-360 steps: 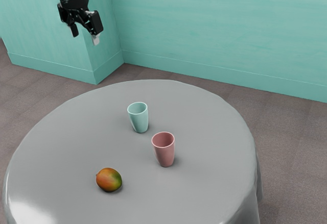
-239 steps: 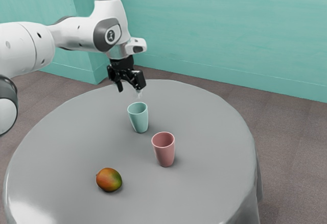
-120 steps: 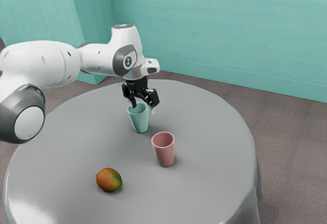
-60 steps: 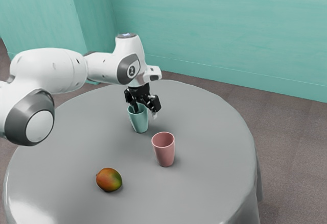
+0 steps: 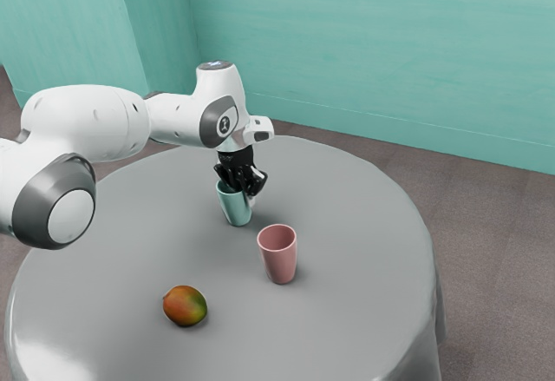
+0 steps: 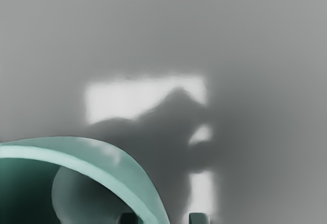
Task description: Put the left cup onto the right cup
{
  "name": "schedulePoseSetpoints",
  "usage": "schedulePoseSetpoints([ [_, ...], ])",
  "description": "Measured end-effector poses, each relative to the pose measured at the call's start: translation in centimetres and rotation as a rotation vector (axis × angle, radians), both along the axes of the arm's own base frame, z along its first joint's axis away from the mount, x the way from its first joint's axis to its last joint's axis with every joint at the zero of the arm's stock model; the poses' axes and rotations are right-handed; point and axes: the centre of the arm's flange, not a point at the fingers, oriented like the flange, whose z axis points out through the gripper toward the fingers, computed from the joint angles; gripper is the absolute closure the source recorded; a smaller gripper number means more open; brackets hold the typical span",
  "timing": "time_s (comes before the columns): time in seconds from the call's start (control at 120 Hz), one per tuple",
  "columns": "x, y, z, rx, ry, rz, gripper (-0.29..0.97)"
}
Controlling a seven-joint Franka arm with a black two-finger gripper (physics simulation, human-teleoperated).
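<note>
The left cup, teal [image 5: 235, 208], stands upright on the round grey table [image 5: 355, 216]. The right cup, pink [image 5: 277, 254], stands upright a short way toward the exterior view's right and nearer the front. My gripper [image 5: 244, 187] is down at the teal cup's rim, on the side toward the exterior view's right. In the wrist view the teal cup's rim [image 6: 102, 155] curves just under my hand, and my gripper [image 6: 163, 218] straddles the wall with one fingertip inside and the other fingertip [image 6: 199, 218] outside. A gap shows between the wall and the outer fingertip, so the gripper is open.
A mango [image 5: 185, 305] lies at the front of the table, toward the exterior view's left of the pink cup. Teal walls stand behind the table, and brown floor surrounds it.
My arm came down from high at the exterior view's upper left to the teal cup. In the last half second the hand sank onto the rim and the fingers drew closer together.
</note>
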Motion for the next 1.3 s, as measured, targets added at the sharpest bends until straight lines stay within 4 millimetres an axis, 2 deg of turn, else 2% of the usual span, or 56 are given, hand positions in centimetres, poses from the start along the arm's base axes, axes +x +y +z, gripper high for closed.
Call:
schedulePoseSetpoints([
  [0.175,0.0,0.0,0.1,0.001,0.000,0.002,0.74],
  [0.458,-0.1,0.0,0.8,0.007,-0.001,0.005,0.78],
  [0.6,-0.2,-0.2,2.3,0.007,-0.002,0.005,0.78],
  [0.733,-0.7,-0.9,6.0,0.019,-0.023,-0.009,0.78],
  [0.925,-2.2,-5.5,11.0,0.008,-0.046,-0.064,0.78],
  [1.017,-3.9,-7.7,12.8,0.005,-0.035,-0.085,0.78],
  [1.1,-6.1,-9.8,13.7,-0.001,-0.014,-0.105,0.78],
  [1.183,-7.7,-13.1,14.5,0.000,-0.007,-0.144,0.78],
  [1.3,-9.3,-16.2,14.2,0.005,0.015,-0.169,0.78],
])
